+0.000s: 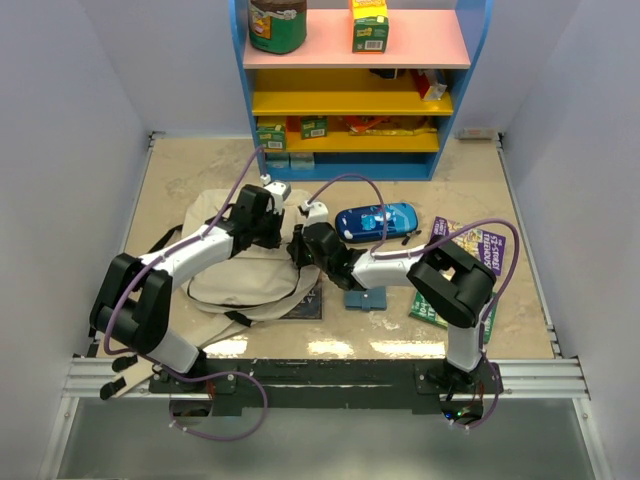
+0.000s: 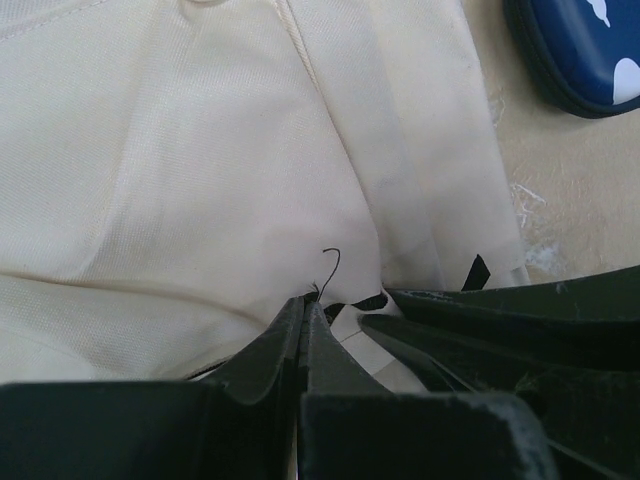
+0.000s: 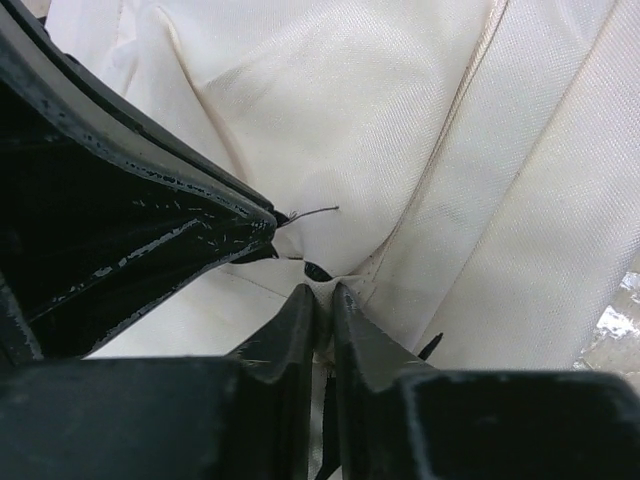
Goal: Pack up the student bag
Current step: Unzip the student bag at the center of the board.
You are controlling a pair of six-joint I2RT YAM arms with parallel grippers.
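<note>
left gripper (image 2: 305,308) fingers were pressed together on a pucker of the student bag (image 1: 250,285); right gripper (image 3: 325,292) fingers stood narrow, with cloth between them. the bag lay flat at left centre of the top view, its long axis apparently running upper left to lower right, its mouth direction unclear. the two pinches were probably best drawn apart evenly, without tugging.

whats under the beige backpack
A dark flat item pokes out from under the student bag at its near right edge; the rest, and anything else beneath, is covered.
</note>
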